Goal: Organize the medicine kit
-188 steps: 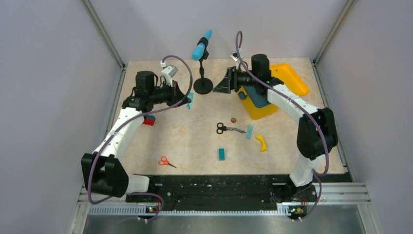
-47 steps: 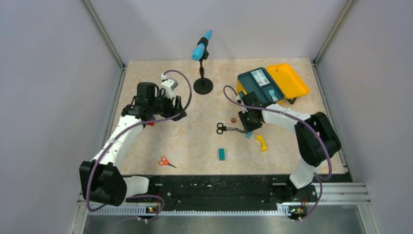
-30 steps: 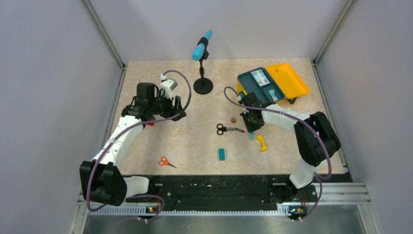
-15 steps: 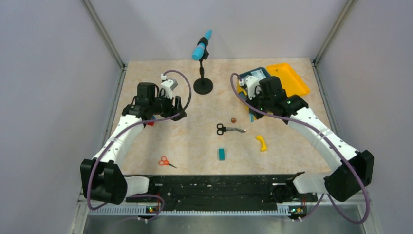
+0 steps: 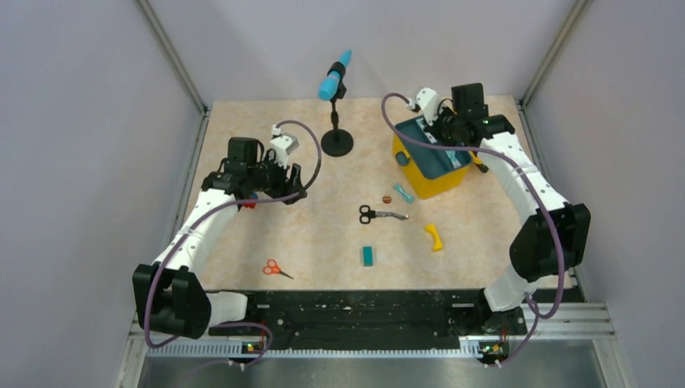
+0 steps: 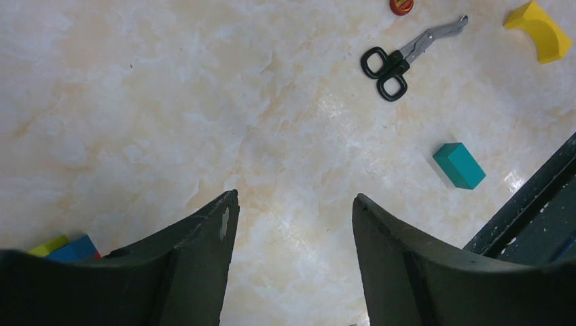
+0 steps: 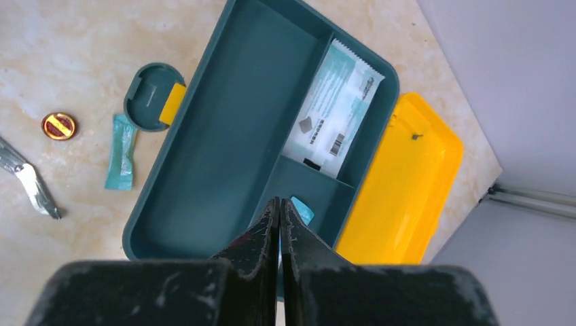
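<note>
The left claw (image 6: 293, 198) hangs over bare tabletop (image 6: 136, 102) on the left side. Its fingers are spread wide, with nothing between them and touching nothing. A blue and yellow block (image 6: 68, 247) lies near it, and red scissors (image 5: 275, 267) lie closer to the arm bases.

Toward the middle are black scissors (image 6: 390, 60), a teal block (image 6: 459, 165) and a yellow curved piece (image 5: 434, 236). A small round cap (image 7: 59, 125) and a teal packet (image 7: 121, 160) lie near the kit's left flank.

The medicine kit (image 5: 420, 181) stands at the far right of the tabletop, its lid (image 7: 407, 176) open to the outer side. The right claw (image 7: 279, 202) points down at a slant over the insert tray (image 7: 224, 149). In the right wrist view the tray's long axis runs aslant, lower left to upper right.

That claw's fingers are pressed together with nothing visibly pinched. Their tips are over the small compartment, where a little teal item (image 7: 303, 209) lies. A white packet (image 7: 337, 105) fills the next compartment.

The right arm is plainly the nearer one to the kit. Anything fetched next must travel rightward to reach it, and the teal packet looks like the shortest trip.
</note>
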Available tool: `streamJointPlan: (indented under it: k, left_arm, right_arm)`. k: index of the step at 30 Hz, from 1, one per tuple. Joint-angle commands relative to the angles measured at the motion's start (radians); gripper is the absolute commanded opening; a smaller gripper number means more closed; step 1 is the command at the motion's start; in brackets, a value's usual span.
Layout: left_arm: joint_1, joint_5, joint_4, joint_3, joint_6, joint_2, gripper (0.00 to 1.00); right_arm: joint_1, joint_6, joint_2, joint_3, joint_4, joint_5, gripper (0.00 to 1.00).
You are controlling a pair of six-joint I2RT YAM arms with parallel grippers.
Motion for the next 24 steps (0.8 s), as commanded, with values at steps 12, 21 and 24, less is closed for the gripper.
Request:
streamJointPlan:
  k: [12, 21, 24]
  left_arm:
    - [0.004, -0.016, -0.063, 0.004, 0.067, -0.047, 0.67]
    - [0.004, -0.034, -0.022, -0.085, -0.085, -0.034, 0.75]
    - [0.005, -0.057, -0.016, -0.107, -0.071, -0.044, 0.76]
  right_arm:
    - [0.19, 0.082, 0.005, -0.1, -0.045, -0.436, 0.52]
    - [0.248, 0.159, 0.276, -0.053, -0.038, -0.079, 0.43]
    - [0.247, 0.138, 0.315, -0.043, -0.02, 0.005, 0.42]
